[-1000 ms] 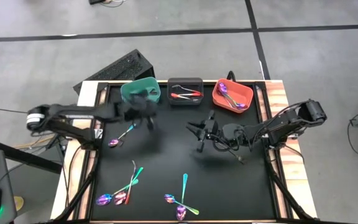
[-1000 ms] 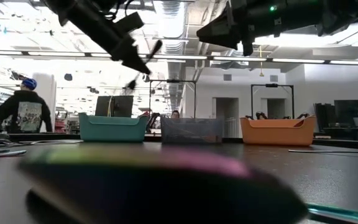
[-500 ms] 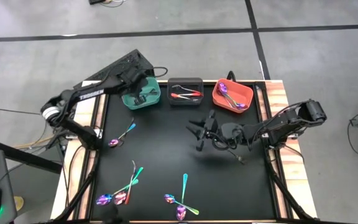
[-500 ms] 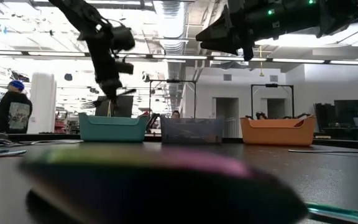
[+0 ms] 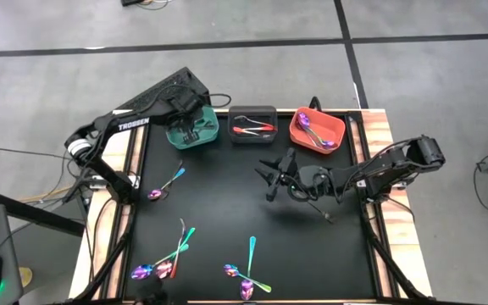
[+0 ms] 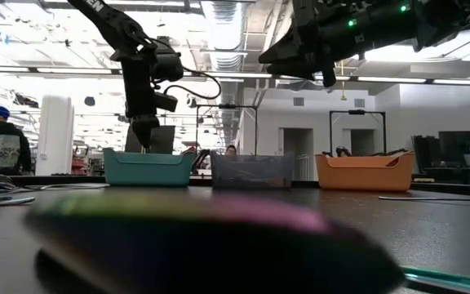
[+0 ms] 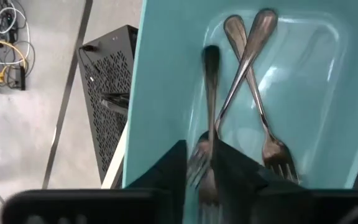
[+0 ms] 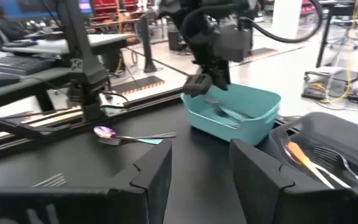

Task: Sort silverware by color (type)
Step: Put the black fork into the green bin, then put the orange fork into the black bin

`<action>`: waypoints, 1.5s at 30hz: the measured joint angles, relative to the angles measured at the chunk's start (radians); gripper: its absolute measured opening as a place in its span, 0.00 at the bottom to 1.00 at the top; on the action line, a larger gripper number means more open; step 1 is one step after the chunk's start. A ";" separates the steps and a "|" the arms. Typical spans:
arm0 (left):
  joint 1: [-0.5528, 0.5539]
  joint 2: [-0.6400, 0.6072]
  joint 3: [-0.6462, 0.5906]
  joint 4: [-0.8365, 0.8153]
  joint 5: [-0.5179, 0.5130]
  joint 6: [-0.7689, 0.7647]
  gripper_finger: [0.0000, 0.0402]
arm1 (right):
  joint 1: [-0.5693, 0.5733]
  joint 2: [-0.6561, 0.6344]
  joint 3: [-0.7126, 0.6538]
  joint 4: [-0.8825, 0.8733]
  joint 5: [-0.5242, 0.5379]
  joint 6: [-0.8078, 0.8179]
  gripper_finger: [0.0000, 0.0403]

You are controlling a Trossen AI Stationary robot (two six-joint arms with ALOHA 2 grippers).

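Although three bins already hold pieces, about half of my sorting is still ahead of me, judging by what lies loose on the black table (image 5: 227, 220). Taking the teal bin (image 5: 192, 129) as my landmark: my left gripper (image 5: 189, 121) hangs directly over it, fingers parted only slightly around a dark grey fork (image 7: 207, 124) whose handle points into the bin; I cannot tell whether I am still pinching it or have let it go. Under it two more grey pieces (image 7: 253, 93) lie crossed on the bin's floor. Just beside the teal bin, the dark grey bin (image 5: 252, 127) holds orange-red handled pieces (image 5: 252, 129), and beyond that the orange bin (image 5: 317, 129) holds iridescent pieces (image 5: 310, 129).

Well away from the teal bin, my right gripper (image 5: 271, 174) hovers over the middle of the table, fingers spread and empty. Left to do: an iridescent spoon (image 5: 166, 185) lying near the teal bin toward the table's front, and two clusters of mostly iridescent silverware (image 5: 166, 261) (image 5: 248, 275) far from it along the front edge.
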 joint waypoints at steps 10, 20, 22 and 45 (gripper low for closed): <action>-0.027 -0.151 0.000 -0.079 0.009 -0.137 0.39 | 0.012 0.000 0.000 -0.136 -0.004 0.014 0.45; -0.323 -0.456 -0.233 0.062 0.232 -0.351 0.40 | 0.075 0.000 0.000 -0.546 -0.042 0.424 0.38; -0.433 -0.505 -0.306 0.123 0.232 -0.404 0.40 | 0.104 0.000 0.000 -0.562 -0.068 0.438 0.37; -1.150 -0.378 -0.653 0.911 0.173 -0.447 0.40 | 0.131 0.182 0.218 -0.610 -0.266 0.165 0.34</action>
